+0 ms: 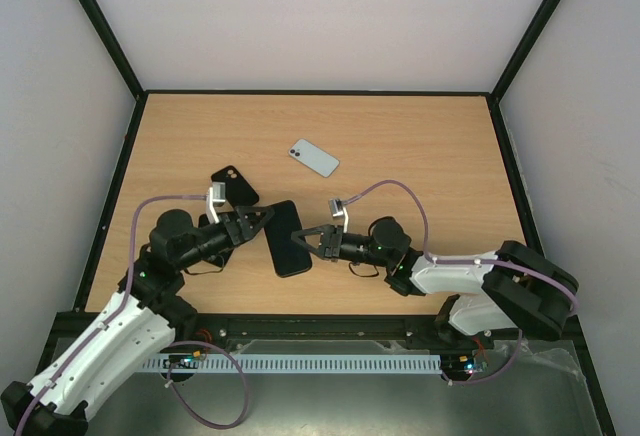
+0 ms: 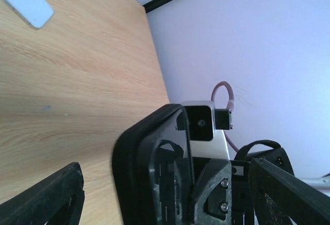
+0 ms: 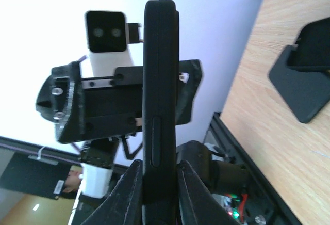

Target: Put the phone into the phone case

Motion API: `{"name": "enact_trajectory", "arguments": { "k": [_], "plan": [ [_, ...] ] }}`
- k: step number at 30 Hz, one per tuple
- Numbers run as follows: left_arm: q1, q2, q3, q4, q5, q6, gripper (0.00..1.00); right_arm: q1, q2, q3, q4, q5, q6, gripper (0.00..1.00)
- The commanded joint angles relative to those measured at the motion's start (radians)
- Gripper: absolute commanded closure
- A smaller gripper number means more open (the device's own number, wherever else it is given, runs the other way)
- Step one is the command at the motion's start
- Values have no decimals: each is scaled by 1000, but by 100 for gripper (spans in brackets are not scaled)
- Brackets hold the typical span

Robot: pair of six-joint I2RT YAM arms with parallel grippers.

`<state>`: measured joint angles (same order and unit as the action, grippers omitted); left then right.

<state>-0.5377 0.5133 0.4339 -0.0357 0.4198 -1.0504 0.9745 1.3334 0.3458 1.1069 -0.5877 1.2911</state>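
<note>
White walls box in a pale wood-grain counter point(image 1: 420, 136) edged by black rails. Seen from above, a thin, pale blue phone point(image 1: 314, 157) with rounded corners lies flat at upper centre, well apart from both arms. Below it, at mid-frame, a matte black case point(image 1: 287, 238) sits between the left gripper point(image 1: 262, 218) and the right gripper point(image 1: 303, 241), one at each long edge. Another dark case point(image 1: 235, 186) lies just left of it, near the left arm, whose wrist hides part of that spot.

From the left wrist, the black case fills the lower middle, with a thick rounded rim around a glossy inner face. The left gripper's fingers point(image 2: 46, 199) stand spread on either side of it, with bare counter showing in the gap on the left. The phone's corner point(image 2: 26, 0) shows at upper left.

From the right wrist, the black case stands edge-on with a long moulded side button. The right gripper's fingers point(image 3: 129, 194) clamp its lower end on both faces. Behind it the left gripper blocks the view, and the other dark case point(image 3: 304, 91) lies at the right.
</note>
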Motion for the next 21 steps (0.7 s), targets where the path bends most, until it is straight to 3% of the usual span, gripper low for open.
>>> {"name": "enact_trajectory", "arguments": {
  "k": [1, 9, 14, 21],
  "plan": [
    [7, -50, -14, 62, 64, -18, 15, -2, -68, -7, 170, -40, 37, 86],
    [7, -100, -74, 261, 112, -85, 22, -2, -70, -8, 289, -69, 114, 86],
    [7, -103, -116, 378, 123, -143, 40, -1, -68, -10, 308, -73, 124, 86],
    [7, -116, -144, 426, 95, -167, 74, -2, -65, -17, 316, -78, 126, 86]
  ]
}}
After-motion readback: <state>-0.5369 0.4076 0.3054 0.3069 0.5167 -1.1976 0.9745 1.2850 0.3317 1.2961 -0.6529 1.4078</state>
